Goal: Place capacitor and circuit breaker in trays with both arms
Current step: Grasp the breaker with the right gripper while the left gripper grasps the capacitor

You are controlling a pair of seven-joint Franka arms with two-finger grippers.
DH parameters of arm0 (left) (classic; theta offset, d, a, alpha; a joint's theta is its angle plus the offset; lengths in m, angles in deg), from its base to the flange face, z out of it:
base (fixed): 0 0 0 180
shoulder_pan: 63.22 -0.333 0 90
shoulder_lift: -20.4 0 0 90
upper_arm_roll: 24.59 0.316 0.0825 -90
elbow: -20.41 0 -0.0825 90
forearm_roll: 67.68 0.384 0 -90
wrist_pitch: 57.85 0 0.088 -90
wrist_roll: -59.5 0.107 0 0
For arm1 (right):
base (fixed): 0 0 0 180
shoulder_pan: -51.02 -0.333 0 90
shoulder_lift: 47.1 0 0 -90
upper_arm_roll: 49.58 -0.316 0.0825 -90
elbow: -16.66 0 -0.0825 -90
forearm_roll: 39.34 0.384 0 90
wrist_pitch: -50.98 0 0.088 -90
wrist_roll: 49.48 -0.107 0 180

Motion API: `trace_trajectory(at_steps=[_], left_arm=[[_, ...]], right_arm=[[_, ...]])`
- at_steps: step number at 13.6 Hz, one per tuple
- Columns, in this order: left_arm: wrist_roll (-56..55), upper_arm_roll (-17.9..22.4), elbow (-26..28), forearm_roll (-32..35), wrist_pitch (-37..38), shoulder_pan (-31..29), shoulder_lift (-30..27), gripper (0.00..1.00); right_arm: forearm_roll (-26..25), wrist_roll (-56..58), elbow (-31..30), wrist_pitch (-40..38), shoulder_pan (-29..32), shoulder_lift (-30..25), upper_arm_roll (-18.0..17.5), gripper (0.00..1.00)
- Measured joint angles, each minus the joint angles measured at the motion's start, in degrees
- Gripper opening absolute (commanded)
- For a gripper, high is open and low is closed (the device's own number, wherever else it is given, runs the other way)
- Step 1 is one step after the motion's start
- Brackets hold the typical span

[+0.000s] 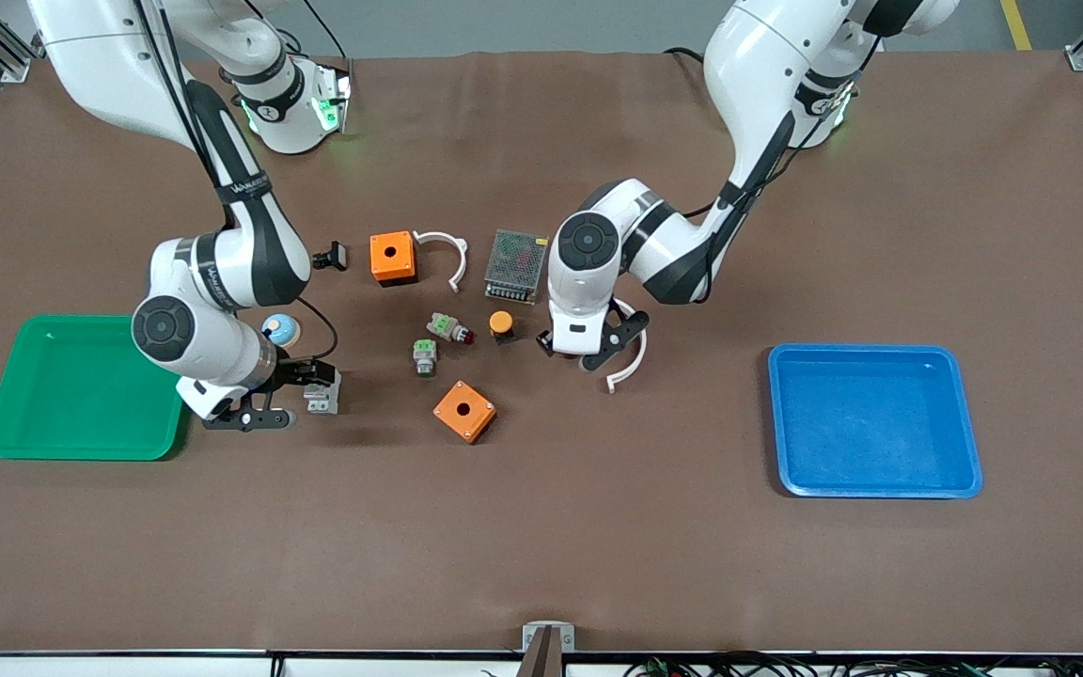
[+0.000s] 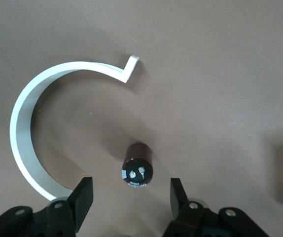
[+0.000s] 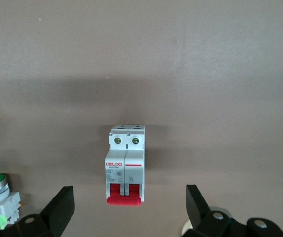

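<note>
The capacitor (image 2: pixel 137 166), a small dark cylinder with pale terminals on its end, lies on the brown mat inside the curve of a white clip (image 2: pixel 28 143). My left gripper (image 2: pixel 130 196) is open just over it, one finger to each side, not touching. In the front view my left gripper (image 1: pixel 587 354) hides the capacitor. The circuit breaker (image 3: pixel 125 165), white and grey with red levers, lies on the mat between the open fingers of my right gripper (image 3: pixel 130 207). In the front view it (image 1: pixel 323 401) lies beside my right gripper (image 1: pixel 297 395), near the green tray.
A green tray (image 1: pixel 6 414) sits at the right arm's end, a blue tray (image 1: pixel 875 480) at the left arm's end. Mid-table lie two orange boxes (image 1: pixel 392 257) (image 1: pixel 464 411), a mesh power supply (image 1: pixel 515 265), an orange-capped button (image 1: pixel 501 324), green switch parts (image 1: pixel 424 357) and another white clip (image 1: pixel 447 249).
</note>
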Motion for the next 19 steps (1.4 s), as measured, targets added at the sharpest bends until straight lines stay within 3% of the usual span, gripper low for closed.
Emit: trace_trajectory(at_steps=[6,9,10,13,16,19], left_arm=[[-0.3,0.2,0.0,0.2,-3.3,0.3,2.9,0.6],[-0.3,0.2,0.0,0.3,-3.8,0.4,3.5,0.42],[-0.3,0.2,0.0,0.3,-3.8,0.4,3.5,0.32],[-0.3,0.2,0.0,0.3,-3.9,0.4,3.5,0.01],[-0.3,0.5,-0.4,0.7,-3.9,0.2,3.4,0.0],[-0.3,0.8,-1.6,4.7,-1.4,-1.6,1.0,0.0]], right_arm=[[0.3,0.0,0.0,1.9,-0.2,2.2,-0.1,1.0],[0.4,-0.2,0.0,3.1,-0.8,3.3,-0.1,0.96],[0.4,-0.2,-0.1,3.5,-0.8,3.6,-0.1,0.87],[0.4,-0.3,-0.1,3.7,-0.8,4.1,-0.1,0.44],[0.4,-0.4,-0.1,3.7,-0.8,4.2,0.0,0.22],[0.5,-0.5,-0.1,3.7,-0.8,4.2,0.0,0.16]])
